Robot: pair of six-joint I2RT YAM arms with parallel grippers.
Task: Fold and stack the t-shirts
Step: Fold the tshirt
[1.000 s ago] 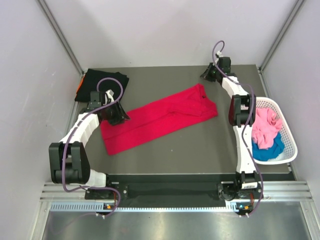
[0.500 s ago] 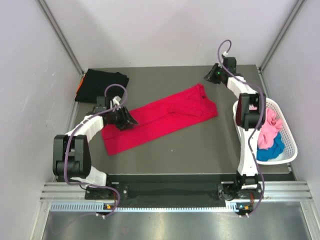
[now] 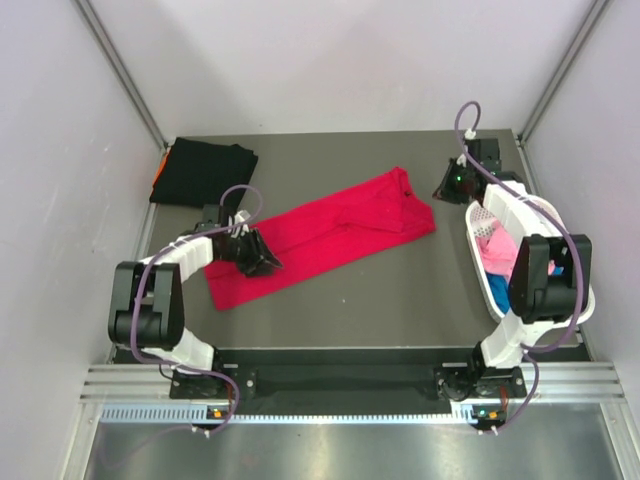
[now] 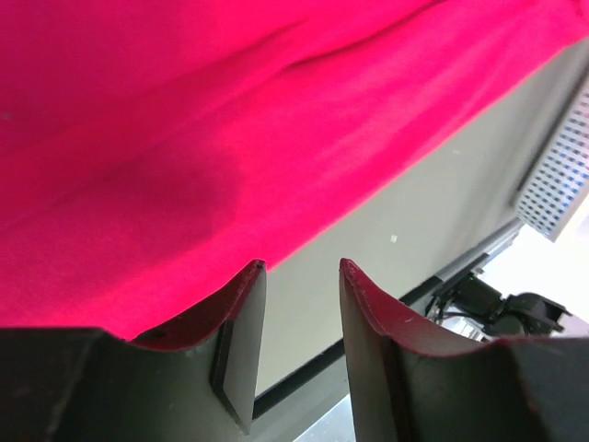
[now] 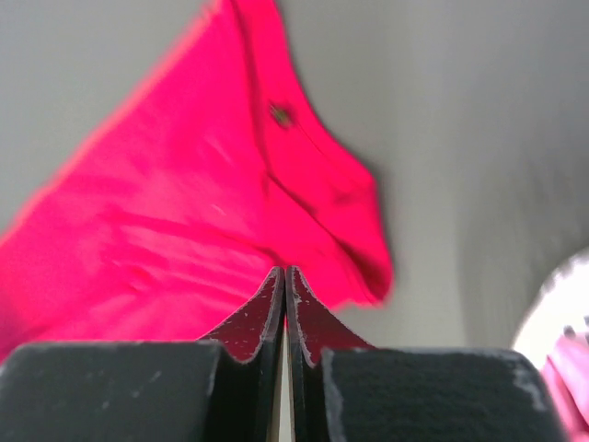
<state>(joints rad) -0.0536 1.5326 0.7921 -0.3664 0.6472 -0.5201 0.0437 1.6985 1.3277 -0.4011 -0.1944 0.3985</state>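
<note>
**Red tee mid-fold, more waiting in the basket**

Red is the one being worked on. The red tee (image 3: 330, 235) lies slantwise across the middle of the table (image 3: 400, 300) as a long narrow band, so it looks like the sides are already folded in. It hasn't been folded end to end into a compact packet yet. The collar end points toward the far right, the hem end toward the near left.

The left gripper (image 3: 262, 258) sits low over the hem end. Its wrist camera shows the jaws apart with nothing between them, and the near edge of the red cloth is just past the fingertips. The right gripper (image 3: 443, 188) hangs just off the collar end, between the tee and the basket (image 3: 481, 222). Its wrist view shows the two fingers pressed together with no cloth in them.

Progress, as a guess:
- The black tee (image 3: 205, 172) sits at the far left corner, folded into a tidy rectangle.
- An orange edge (image 3: 160, 168) peeks out along its left side. That's probably another folded shirt underneath, but too little shows to be sure.
- A pink tee (image 3: 490, 248) and a blue tee (image 3: 500, 295) are crumpled in the basket on the right, partly hidden by the right arm.

So maybe two are done, one is halfway, and at least two haven't been started. What's left for the red one is the lengthwise fold and a trip over to the black pile. After that the basket pair needs the full treatment.
</note>
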